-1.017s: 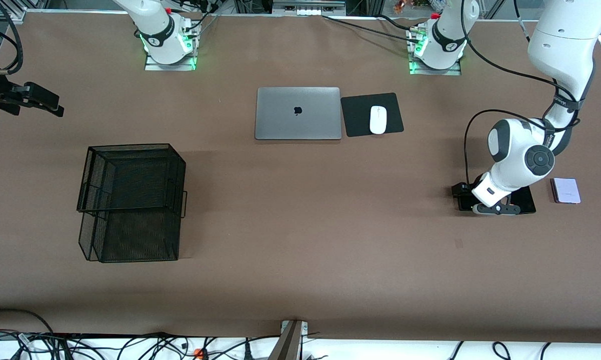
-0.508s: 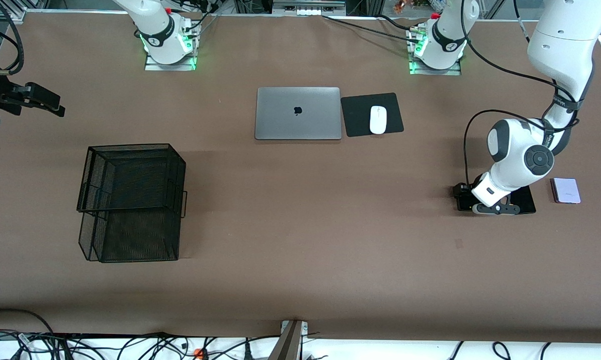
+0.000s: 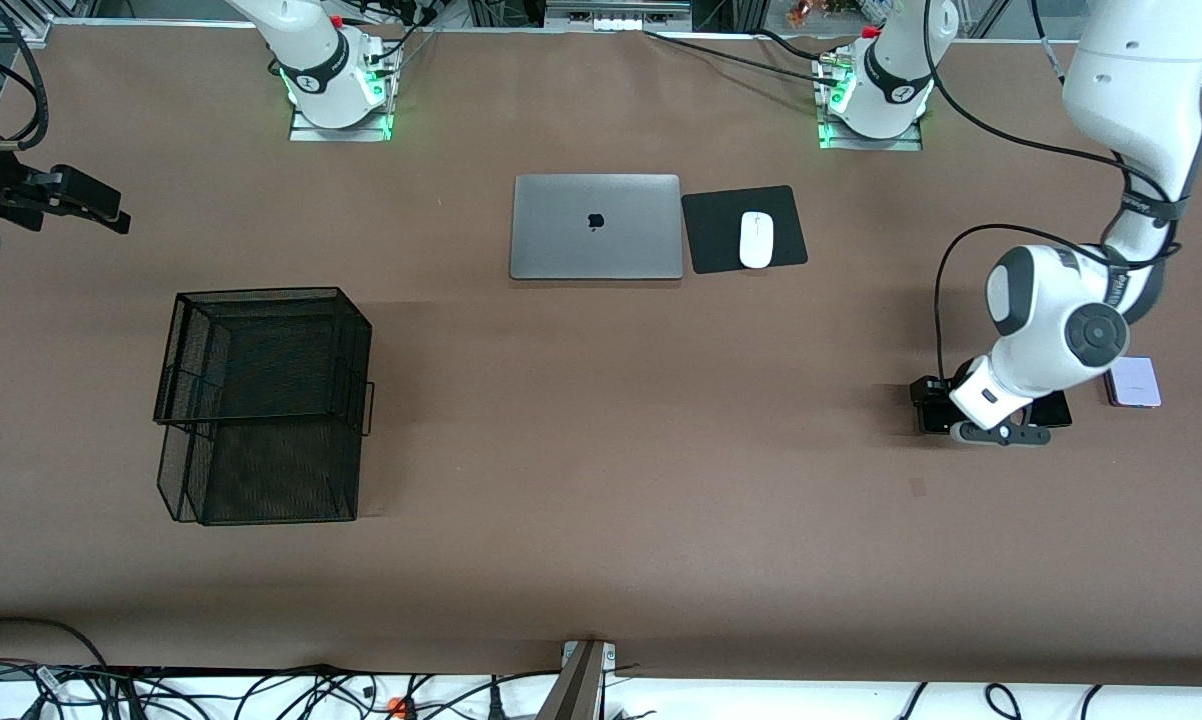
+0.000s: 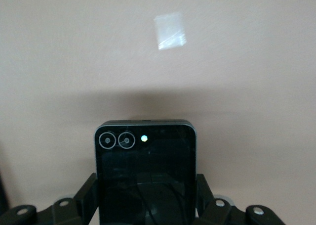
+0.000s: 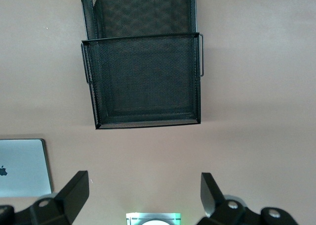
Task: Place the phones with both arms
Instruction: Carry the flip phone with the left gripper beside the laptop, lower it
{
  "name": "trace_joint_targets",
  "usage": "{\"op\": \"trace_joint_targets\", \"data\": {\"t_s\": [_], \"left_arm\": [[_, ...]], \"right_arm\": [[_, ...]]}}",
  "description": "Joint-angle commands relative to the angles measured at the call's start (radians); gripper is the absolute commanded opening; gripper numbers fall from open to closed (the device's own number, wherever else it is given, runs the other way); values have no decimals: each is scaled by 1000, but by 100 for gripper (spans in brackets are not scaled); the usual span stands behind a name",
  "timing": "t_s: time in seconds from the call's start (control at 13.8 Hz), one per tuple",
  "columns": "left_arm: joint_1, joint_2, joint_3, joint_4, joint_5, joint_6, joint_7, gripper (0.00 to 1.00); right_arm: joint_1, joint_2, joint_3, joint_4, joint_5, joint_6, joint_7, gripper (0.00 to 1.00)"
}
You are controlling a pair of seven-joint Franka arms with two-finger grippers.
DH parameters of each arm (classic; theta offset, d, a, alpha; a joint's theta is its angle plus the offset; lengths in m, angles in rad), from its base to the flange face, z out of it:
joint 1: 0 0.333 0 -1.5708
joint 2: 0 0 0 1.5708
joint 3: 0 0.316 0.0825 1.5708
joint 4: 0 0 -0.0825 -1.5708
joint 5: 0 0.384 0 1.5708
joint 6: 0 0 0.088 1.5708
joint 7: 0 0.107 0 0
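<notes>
Two left gripper (image 4: 145, 212) fingers clamp the squarish black phone (image 4: 144, 175)

A dark apple-shaped logo (image 3: 594, 221) stood at the middle of the grey laptop (image 3: 561, 245) lid, and part of it showed again in the right wrist view. Small dark lettering ran along the left arm (image 3: 1126, 205) (too small to read). No other text, label or number was legible.
</notes>
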Motion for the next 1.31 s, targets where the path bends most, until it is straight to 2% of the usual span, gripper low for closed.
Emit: {"op": "trace_joint_targets", "data": {"t_s": [0.0, 0.22, 0.44, 0.51, 0.58, 0.73, 0.94, 1.23], "left_arm": [[-78, -11, 0, 174, -13, -208, 3, 30], [-225, -11, 0, 307, -16, -334, -100, 28], [-395, 42, 2, 359, -51, -315, -250, 28], [-440, 71, 0, 390, -74, -314, -325, 34], [-489, 108, 2, 422, -85, -301, -426, 34], [-584, 179, 2, 467, -84, -211, -567, 30], [-684, 266, 2, 470, -78, -59, -663, 32], [-720, 334, 2, 469, -78, 50, -671, 34]], "right_arm": [[-6, -2, 5, 6, 17, -8, -12, 100], [-6, -1, 5, 6, 17, -7, -12, 100], [-6, -1, 5, 6, 17, -5, -12, 100], [-6, -1, 5, 6, 17, -5, -12, 100], [-6, -1, 5, 6, 17, -4, -12, 100], [-6, 4, 5, 6, 24, -4, -12, 100], [-6, 4, 6, 6, 32, -4, -10, 100], [2, 5, 8, 6, 40, 1, -10, 100]]}}
